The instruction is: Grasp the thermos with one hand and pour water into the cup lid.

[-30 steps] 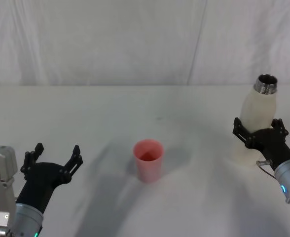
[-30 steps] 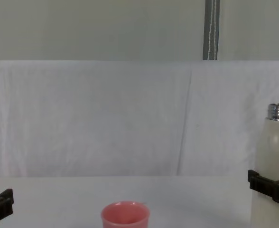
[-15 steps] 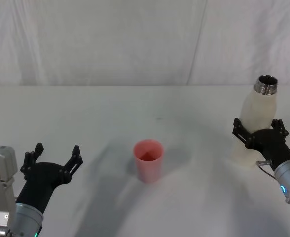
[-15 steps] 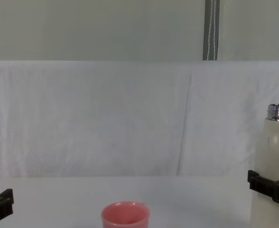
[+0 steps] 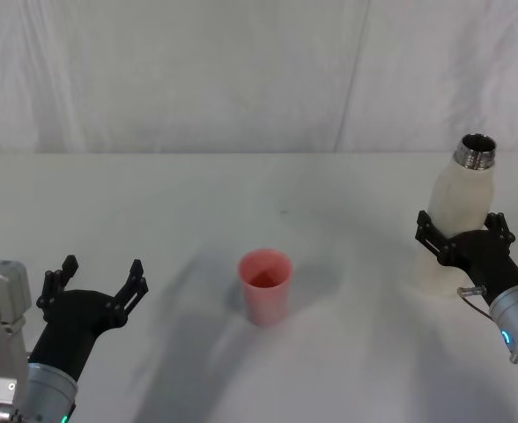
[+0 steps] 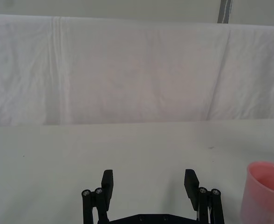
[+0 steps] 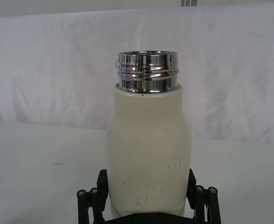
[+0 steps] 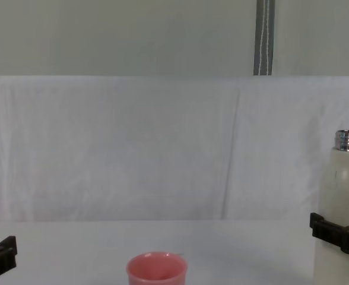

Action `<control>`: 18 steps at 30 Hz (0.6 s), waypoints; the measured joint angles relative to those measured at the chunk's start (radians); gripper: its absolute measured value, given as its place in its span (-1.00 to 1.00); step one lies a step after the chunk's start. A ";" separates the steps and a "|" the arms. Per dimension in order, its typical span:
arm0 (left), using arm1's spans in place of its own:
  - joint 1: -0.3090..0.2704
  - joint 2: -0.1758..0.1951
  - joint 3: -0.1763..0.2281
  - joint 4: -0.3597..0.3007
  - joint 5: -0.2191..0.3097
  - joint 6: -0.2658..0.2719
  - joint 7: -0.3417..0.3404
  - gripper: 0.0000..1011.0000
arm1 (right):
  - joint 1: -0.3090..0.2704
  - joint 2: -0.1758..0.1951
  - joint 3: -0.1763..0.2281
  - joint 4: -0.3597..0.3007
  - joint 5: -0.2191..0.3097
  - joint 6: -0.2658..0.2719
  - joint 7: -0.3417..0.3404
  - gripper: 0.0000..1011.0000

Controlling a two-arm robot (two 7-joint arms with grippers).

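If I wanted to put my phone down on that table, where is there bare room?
The widest bare stretch of the table runs along the white backdrop, behind the pink cup lid. There is also room between the cup lid and the open left pincer. It is crowded at the right, where the right pincer flanks the thermos.

I'm seeing the left pincer point(image 6: 148, 182) hanging over the white counter point(image 6: 127, 149), fingers point(image 6: 107, 184) spread wide with nothing between them. The pink cup lid point(image 6: 266, 191) is sitting upright off to one side of the pincer, near it but not touching, partly cut by the frame edge. A wrinkled white sheet point(image 6: 127, 70) is hanging behind the counter.
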 joint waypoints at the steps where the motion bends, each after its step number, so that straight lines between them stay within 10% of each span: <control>1: 0.000 0.000 0.000 0.000 0.000 0.000 0.000 0.98 | 0.000 0.000 0.000 0.000 0.000 0.000 0.000 0.98; 18: 0.000 0.000 0.000 0.000 0.000 0.000 0.000 0.98 | -0.009 0.002 0.004 -0.012 0.005 0.003 -0.001 0.98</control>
